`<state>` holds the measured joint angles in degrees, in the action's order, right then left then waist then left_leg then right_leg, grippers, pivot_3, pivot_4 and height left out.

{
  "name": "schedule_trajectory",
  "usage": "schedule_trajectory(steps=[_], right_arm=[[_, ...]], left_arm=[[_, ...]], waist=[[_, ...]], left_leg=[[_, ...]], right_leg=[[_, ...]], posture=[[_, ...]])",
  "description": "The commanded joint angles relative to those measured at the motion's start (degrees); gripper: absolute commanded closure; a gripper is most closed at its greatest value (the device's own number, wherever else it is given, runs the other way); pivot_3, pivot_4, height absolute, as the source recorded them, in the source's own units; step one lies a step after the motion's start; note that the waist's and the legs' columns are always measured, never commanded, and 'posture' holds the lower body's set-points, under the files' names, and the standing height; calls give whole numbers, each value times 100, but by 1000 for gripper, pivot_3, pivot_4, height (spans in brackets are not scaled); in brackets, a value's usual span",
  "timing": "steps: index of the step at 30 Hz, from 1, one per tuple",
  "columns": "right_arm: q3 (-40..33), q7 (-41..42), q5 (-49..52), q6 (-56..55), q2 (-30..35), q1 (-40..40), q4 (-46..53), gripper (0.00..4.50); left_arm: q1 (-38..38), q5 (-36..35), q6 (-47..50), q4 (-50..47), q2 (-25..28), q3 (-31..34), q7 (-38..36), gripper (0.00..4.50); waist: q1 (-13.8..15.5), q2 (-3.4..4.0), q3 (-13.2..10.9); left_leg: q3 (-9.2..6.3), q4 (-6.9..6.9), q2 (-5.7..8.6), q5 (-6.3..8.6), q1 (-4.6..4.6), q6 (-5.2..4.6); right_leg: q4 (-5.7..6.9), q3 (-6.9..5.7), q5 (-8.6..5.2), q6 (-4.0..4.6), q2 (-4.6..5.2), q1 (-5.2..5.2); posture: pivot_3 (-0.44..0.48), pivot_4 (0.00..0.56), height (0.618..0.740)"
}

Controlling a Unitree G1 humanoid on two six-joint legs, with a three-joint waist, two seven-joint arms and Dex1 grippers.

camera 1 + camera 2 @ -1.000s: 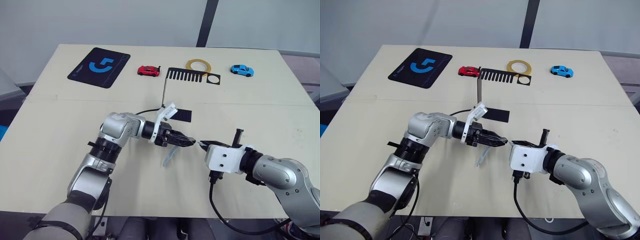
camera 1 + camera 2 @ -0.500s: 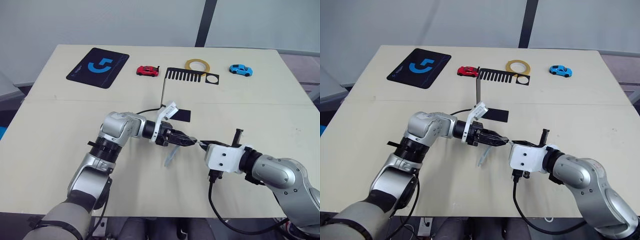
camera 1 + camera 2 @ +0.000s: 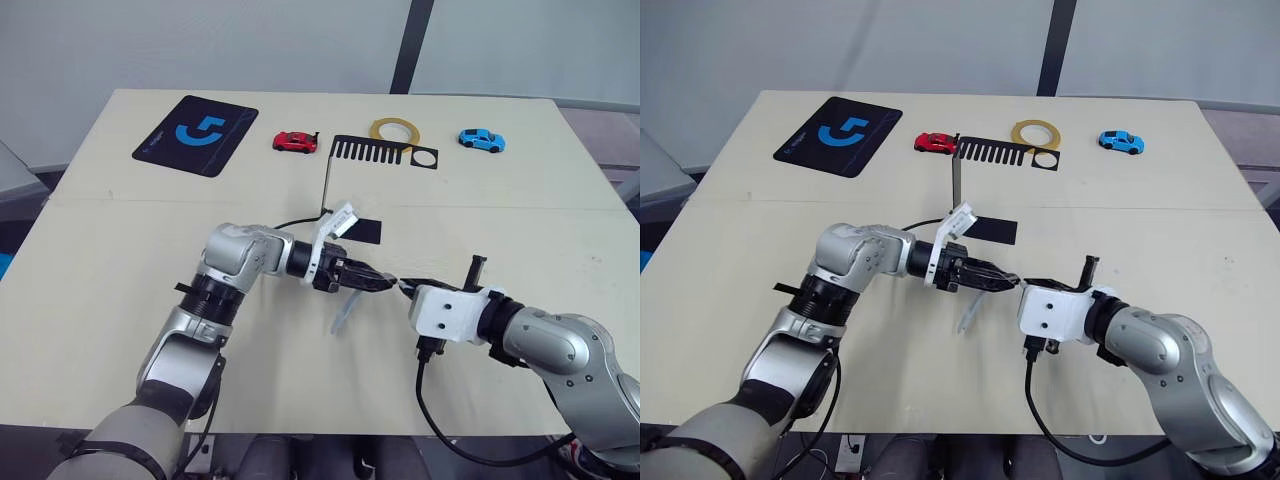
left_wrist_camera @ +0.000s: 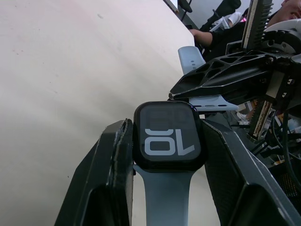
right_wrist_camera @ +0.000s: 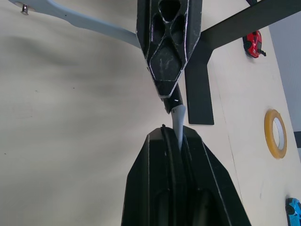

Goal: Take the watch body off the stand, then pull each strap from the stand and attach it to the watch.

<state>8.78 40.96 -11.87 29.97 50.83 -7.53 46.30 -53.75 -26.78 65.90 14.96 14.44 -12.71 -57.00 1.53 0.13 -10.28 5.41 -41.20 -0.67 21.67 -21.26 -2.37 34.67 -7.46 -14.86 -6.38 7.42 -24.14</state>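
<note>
1. Watch body (image 4: 168,142) is off the stand (image 3: 375,155), clamped in the left gripper (image 4: 164,155) above the table's near middle.
2. One strap (image 3: 342,315) already hangs from it.
3. Right gripper (image 5: 178,134) pinches the second strap (image 5: 178,117) at the watch; seating remains.

The desk (image 3: 120,250) is carrying a pale beige top with a seam running across it from side to side. Along the far edge, a black mouse pad (image 3: 196,134) with a blue logo is lying at the robot's left. Next to it, a red toy car (image 3: 295,141) is sitting just beside the stand (image 3: 385,152). A roll of yellow tape (image 3: 397,130) is lying behind the stand's slotted top plate. A blue toy car (image 3: 481,139) is sitting apart, toward the robot's right. The stand's black foot (image 3: 364,230) is resting near mid-desk.
</note>
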Motion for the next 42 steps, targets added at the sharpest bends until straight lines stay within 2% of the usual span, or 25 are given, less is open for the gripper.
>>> schedule_trajectory(steps=[1, 42], right_arm=[[-25, 13, -57, -64, -65, -43, 55, 4500], [71, -1, -239, -195, -210, -145, -220, 4500]], left_arm=[[-125, -209, 68, -294, -63, 109, 31, 2800], [39, -341, 68, -515, -225, 74, 126, 2800]], waist=[[1, 0, 0], [-1, 0, 0]], left_leg=[[0, 0, 0, 0, 0, 0], [0, 1, 0, 0, 0, 1]], right_leg=[[0, 0, 0, 0, 0, 0], [-1, 0, 0, 0, 0, 0]], posture=[[0, 150, 732], [0, 150, 732]])
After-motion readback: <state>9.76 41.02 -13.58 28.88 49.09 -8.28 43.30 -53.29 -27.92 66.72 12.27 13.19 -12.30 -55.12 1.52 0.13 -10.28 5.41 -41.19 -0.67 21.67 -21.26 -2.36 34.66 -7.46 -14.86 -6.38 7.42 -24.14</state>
